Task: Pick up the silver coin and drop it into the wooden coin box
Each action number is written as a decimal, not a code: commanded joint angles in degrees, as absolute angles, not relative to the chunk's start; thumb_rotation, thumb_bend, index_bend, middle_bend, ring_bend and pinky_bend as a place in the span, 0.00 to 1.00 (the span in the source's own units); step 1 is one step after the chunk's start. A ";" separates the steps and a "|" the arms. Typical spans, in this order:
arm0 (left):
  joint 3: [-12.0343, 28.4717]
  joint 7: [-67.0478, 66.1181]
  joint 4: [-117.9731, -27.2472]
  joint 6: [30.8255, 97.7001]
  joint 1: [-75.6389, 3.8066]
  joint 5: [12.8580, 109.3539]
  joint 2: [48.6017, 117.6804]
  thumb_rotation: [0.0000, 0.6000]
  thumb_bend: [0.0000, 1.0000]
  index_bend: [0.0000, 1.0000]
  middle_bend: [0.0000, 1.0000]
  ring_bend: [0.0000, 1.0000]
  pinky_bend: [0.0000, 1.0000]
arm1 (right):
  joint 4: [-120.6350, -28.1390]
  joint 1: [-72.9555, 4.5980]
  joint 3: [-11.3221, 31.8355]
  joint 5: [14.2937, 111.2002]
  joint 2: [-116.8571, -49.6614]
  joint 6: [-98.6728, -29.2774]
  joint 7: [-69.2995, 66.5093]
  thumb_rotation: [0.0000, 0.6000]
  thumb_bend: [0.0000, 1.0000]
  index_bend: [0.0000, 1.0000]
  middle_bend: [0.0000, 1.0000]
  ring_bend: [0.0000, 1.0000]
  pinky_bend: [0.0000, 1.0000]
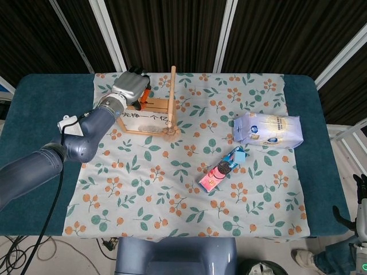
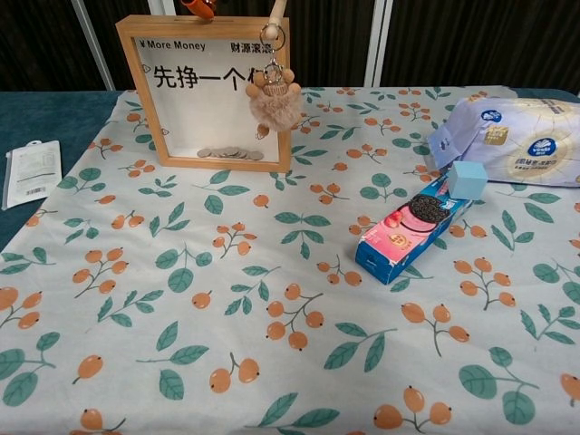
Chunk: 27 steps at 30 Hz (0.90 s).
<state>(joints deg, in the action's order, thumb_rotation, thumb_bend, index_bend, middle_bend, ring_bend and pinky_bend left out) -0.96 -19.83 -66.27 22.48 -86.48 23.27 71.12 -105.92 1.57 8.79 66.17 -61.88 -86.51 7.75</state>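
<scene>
Left arm and hand in glossy blue-grey and silver

The left arm (image 1: 69,146) was cased in rounded blue-grey shells, with a white tag and a black cable; the left hand (image 1: 128,87) was silver-backed, its fingers (image 1: 144,94) black.

Desk (image 1: 46,91) topped in dark teal, spread with a leaf-and-berry cloth (image 1: 172,189). On the cloth: wooden coin box (image 2: 210,91) standing upright at the far left, white-and-blue packet (image 1: 268,129) to the right, red-and-blue snack box (image 2: 410,228) near the middle. Off the cloth's left edge, a flat white packet (image 2: 31,172).

Dark slatted wall (image 1: 183,34) w/ white posts (image 1: 228,34).
</scene>
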 commanded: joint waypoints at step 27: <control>-4.39 -18.54 -65.69 22.84 -88.95 22.71 72.06 1.00 0.41 0.53 0.21 0.00 0.00 | -106.12 1.62 8.92 65.95 -61.70 -86.58 7.72 1.00 0.37 0.10 0.05 0.00 0.00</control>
<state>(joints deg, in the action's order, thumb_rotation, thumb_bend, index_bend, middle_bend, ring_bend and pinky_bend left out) -4.30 -18.54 -65.68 22.85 -88.91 22.73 72.05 -106.12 1.62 8.92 65.95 -61.70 -86.57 7.72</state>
